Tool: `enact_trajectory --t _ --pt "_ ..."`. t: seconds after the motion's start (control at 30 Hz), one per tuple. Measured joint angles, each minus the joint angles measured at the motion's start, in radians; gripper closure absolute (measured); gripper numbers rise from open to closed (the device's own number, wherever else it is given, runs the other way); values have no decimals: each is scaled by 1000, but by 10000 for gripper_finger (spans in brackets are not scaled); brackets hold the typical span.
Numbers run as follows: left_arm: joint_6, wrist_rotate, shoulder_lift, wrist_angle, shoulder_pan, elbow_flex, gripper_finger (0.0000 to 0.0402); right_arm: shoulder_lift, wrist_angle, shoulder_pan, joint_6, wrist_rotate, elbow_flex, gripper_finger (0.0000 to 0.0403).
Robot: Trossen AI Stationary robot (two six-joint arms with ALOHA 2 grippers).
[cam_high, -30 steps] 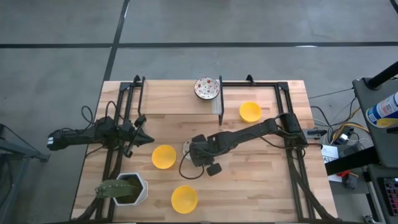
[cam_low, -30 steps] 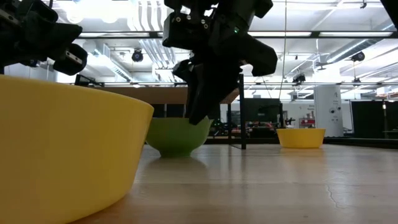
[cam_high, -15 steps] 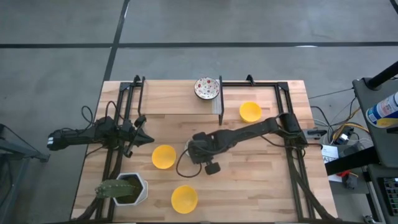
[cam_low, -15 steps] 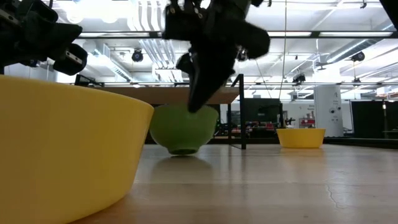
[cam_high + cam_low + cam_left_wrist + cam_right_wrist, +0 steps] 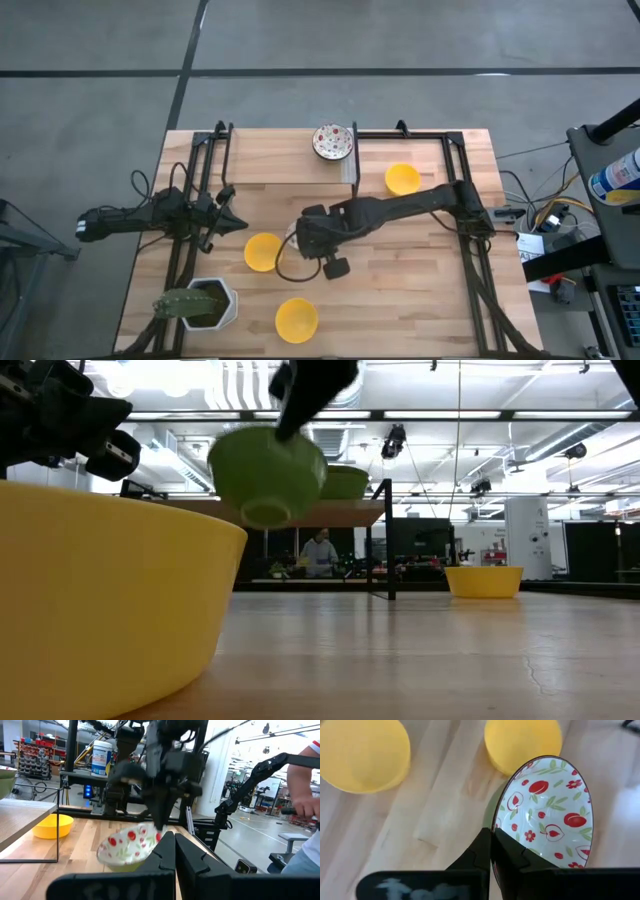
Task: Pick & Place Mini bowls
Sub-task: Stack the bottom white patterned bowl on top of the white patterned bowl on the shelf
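My right gripper (image 5: pixel 491 839) is shut on a mini bowl (image 5: pixel 545 815), white inside with red flowers and green outside. It shows lifted and tilted in the low view (image 5: pixel 268 475) and in the left wrist view (image 5: pixel 129 848). In the high view the right gripper (image 5: pixel 303 236) hangs over the table's middle and the arm hides most of the bowl. A yellow mini bowl (image 5: pixel 263 252) rests on its base just left of it. My left gripper (image 5: pixel 236 223) waits shut at the left side. My right gripper pinches the flowered bowl's rim (image 5: pixel 496 826), one finger inside the bowl and one outside. The fingers come from above, slanting down. The bowl hangs clear of the table, tipped on its side, its base (image 5: pixel 262 513) pointing down and toward the near edge.
Two more yellow bowls sit on the table, one near the near edge (image 5: pixel 296 318) and one at the far right (image 5: pixel 402 179). A second flowered bowl (image 5: pixel 333 142) stands on the raised shelf. The cactus pot (image 5: pixel 205 303) is at the near left corner. Metal frames (image 5: pixel 463 200) flank both sides.
My right gripper has risen and shifted a little toward the table's left. The flowered bowl, which stood on the table a second ago, has been lifted clear by its rim and has tipped onto its side.
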Motion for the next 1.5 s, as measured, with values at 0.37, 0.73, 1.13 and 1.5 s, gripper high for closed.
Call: enact_trajectory --t 0.37,0.73,1.13,1.5 --pt "0 0 0 0 0 0 402 -1 -184 0 -2 39 269 395" --pt "0 0 1 -1 0 0 402 -44 -343 -42 39 278 349 394" --pt "0 0 4 0 0 0 402 -88 -352 -166 22 470 354 394" --pt "0 0 4 0 0 0 402 -87 -350 -367 61 337 352 394"
